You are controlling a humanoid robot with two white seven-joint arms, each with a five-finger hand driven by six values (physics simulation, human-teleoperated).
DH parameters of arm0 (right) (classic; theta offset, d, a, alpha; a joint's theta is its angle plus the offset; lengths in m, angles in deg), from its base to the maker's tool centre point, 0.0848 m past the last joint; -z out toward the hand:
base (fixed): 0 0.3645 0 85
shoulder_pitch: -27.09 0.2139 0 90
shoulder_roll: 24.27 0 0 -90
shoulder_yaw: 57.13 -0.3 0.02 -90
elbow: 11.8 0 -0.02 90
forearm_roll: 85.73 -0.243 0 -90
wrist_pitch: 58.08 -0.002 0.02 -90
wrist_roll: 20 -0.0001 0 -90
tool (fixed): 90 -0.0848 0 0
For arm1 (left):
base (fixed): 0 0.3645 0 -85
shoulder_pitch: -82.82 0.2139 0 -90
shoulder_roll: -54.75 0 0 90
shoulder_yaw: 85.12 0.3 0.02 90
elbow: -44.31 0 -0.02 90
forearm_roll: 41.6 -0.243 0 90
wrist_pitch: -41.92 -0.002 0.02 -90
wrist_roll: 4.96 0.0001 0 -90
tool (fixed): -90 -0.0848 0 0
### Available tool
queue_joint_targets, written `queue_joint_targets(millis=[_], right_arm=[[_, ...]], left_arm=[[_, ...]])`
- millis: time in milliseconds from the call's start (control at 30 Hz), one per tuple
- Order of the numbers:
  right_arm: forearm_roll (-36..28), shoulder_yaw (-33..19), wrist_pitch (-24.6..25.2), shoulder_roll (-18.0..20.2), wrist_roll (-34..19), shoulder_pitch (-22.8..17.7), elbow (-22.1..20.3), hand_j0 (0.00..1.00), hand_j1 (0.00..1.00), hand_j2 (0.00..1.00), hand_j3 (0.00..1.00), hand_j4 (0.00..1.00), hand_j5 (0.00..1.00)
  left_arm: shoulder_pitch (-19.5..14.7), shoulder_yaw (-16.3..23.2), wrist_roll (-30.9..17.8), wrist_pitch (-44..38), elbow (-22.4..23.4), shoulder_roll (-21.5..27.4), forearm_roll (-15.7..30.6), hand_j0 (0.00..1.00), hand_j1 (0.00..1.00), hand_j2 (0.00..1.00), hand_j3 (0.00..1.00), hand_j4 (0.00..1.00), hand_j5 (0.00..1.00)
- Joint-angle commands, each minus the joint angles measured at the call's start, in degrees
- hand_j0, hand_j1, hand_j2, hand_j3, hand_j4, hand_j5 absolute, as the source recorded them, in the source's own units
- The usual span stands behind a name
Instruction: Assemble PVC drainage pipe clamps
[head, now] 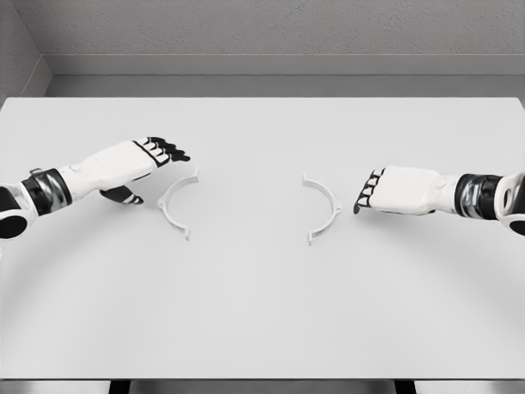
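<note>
Clamp halves lie apart, both hands near but holding nothing

Hands first, from the left: the left hand [146,158] hovers over the table [262,312] just left of the left clamp half [175,207], its fingers stretched out and loose, thumb hanging below, gripping nothing. That half is a thin white arc that bulges toward the left hand, with its open side facing the middle of the table. Right of it, across a bare gap, lies the right clamp half [323,208], a mirror arc bulging right. Just right of that sits the right hand [392,190], fingers bent downward at the tips but not around anything; its fingertips are close to the arc's outer curve, and I cannot tell whether they touch it.

Risks, as I judge them: both arcs are slim, flat and white on a white table, so a grasp from above may close on nothing, or pinch one end and flip the piece. A hand coming in from the outer side could shove its arc across the smooth top instead of lifting it, turning the open side away from its partner. If the two halves then meet with their end tabs out of line, they will slide past each other rather than join. The right hand's bent fingers look the likelier to nudge first.
</note>
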Motion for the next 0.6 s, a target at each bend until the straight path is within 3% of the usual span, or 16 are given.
queue_joint_targets(millis=[0, 567], right_arm=[[-0.06, 0.27, 0.13, 0.02, 0.02, 0.0, -0.24, 0.76, 0.76, 0.76, 0.76, 0.76, 0.76], [0.56, 1.5, 0.13, -0.85, 0.02, 0.26, 0.37, 0.76, 0.76, 0.76, 0.76, 0.76, 0.76]], left_arm=[[0.0, -0.02, 0.03, -0.06, 0.85, -0.61, 0.14, 1.0, 1.0, 1.0, 1.0, 1.0, 1.0], [-0.18, -0.02, 0.03, -0.06, 0.94, -4.03, -1.0, 1.0, 1.0, 1.0, 1.0, 1.0, 1.0]])
